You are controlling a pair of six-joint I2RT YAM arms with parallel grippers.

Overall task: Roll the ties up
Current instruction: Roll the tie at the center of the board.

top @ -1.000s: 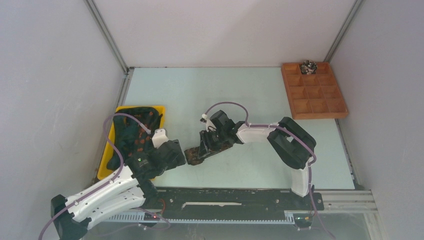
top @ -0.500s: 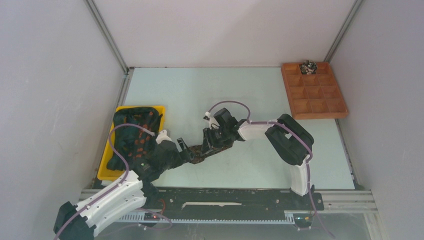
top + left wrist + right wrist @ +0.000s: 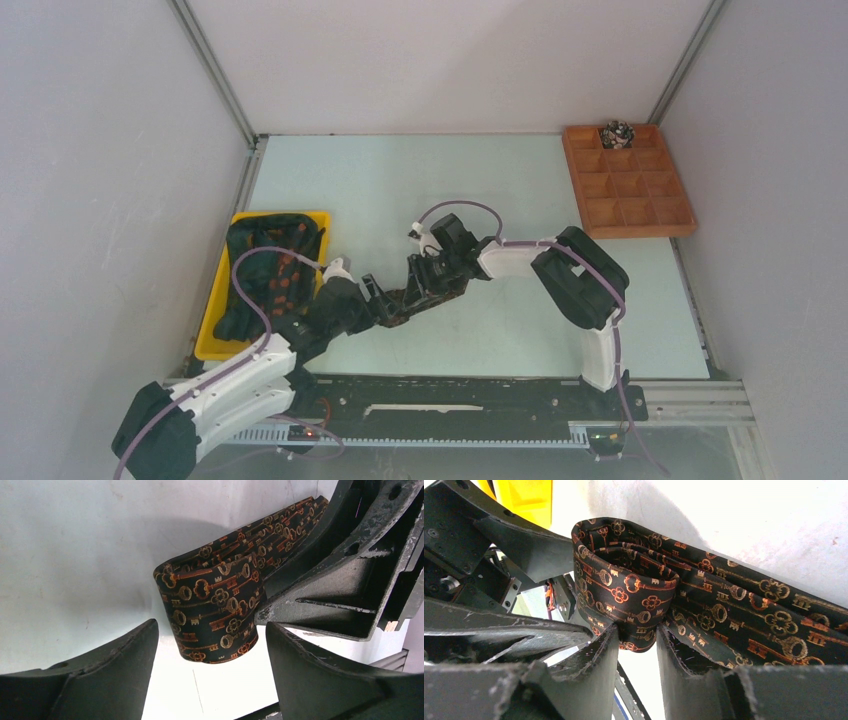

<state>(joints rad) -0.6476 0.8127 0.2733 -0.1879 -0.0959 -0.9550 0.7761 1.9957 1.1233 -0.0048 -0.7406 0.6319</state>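
Dark key-patterned fabric tie (image 3: 215,610) ran toward upper right | my right jaws pinched its coil | my left jaws stood open astride it

Legible markings: none found.
The tie (image 3: 215,610) bears only a repeating motif of orange-brown keys, with no lettering or numerals. The yellow tray (image 3: 210,340) to the tie's left and the wooden divider box (image 3: 640,232) far to its right show no readable label.
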